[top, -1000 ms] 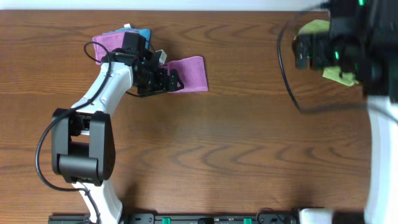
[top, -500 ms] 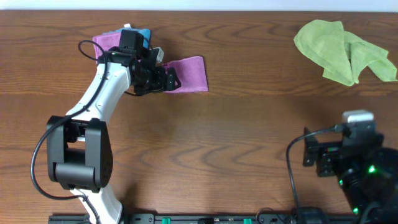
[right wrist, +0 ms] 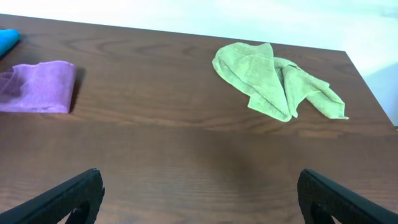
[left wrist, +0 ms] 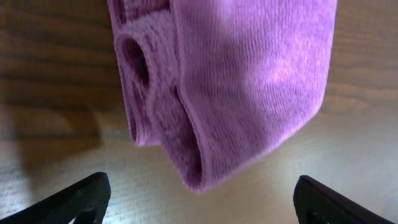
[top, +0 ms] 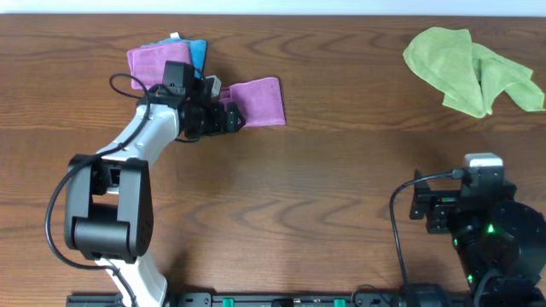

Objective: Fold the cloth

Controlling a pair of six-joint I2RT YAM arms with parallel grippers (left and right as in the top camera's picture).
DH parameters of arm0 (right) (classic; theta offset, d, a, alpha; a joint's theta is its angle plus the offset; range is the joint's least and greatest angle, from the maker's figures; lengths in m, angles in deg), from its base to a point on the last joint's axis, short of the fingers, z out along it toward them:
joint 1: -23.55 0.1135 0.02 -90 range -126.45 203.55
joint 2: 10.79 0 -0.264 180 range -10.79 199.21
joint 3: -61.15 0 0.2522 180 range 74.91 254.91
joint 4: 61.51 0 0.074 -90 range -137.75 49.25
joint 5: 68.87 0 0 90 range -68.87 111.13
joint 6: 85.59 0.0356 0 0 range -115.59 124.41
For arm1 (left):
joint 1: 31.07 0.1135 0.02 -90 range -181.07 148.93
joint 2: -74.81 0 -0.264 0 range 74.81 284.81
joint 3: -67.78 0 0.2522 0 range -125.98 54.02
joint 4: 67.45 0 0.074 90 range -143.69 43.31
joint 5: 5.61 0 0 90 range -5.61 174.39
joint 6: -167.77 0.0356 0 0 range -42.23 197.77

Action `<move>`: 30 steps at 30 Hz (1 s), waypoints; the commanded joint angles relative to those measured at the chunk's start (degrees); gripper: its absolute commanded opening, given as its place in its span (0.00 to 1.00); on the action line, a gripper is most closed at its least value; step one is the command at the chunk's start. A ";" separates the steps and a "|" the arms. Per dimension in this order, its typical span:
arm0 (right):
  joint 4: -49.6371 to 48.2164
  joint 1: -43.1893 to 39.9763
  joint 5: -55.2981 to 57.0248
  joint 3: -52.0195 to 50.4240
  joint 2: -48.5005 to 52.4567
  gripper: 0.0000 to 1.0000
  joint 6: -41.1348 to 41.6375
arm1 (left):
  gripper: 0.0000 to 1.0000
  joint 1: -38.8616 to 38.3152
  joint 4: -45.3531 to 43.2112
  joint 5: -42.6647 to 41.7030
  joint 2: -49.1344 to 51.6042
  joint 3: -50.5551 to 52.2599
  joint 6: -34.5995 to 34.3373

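A folded purple cloth (top: 260, 101) lies on the wooden table at the back left; it fills the top of the left wrist view (left wrist: 236, 81) and shows at the left of the right wrist view (right wrist: 38, 87). My left gripper (top: 230, 118) is open and empty at the cloth's left end, its fingers (left wrist: 199, 202) wide apart just short of the fold. A crumpled green cloth (top: 469, 66) lies at the back right and shows in the right wrist view (right wrist: 273, 81). My right gripper (top: 435, 209) is open and empty at the front right, far from both cloths.
A second purple cloth (top: 152, 60) and a blue cloth (top: 196, 49) are stacked at the back left behind the left arm. Cables loop off both arms.
The right arm swung from over the green cloth at the back right down to the front right. The left gripper has pulled back slightly left from the purple cloth.
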 commanded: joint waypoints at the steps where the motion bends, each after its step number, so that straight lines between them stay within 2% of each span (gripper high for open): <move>1: -0.13 -0.20 1.03 -0.52 -0.33 0.99 1.16 | 0.95 0.42 -2.82 0.04 -0.46 0.74 -2.73; 9: 0.44 -0.20 0.98 -0.52 -0.33 0.99 1.16 | 0.95 1.20 -10.25 -1.49 4.26 0.74 -4.98; 16: 0.39 -0.20 0.57 -0.52 -0.33 0.99 1.20 | 0.95 1.73 -11.30 -1.42 7.13 0.74 -5.22; 27: 0.37 -0.20 0.55 -0.52 -0.33 0.99 4.00 | 0.96 1.92 -15.61 -7.37 14.10 0.74 -11.74; 29: 0.37 -0.20 0.55 -0.52 -0.33 0.99 4.00 | 1.00 1.92 -15.61 -7.65 15.10 0.74 -12.57; 30: 0.35 -0.20 0.55 -0.52 -0.33 0.99 4.00 | 0.91 1.92 -15.63 -7.76 15.74 0.74 -12.72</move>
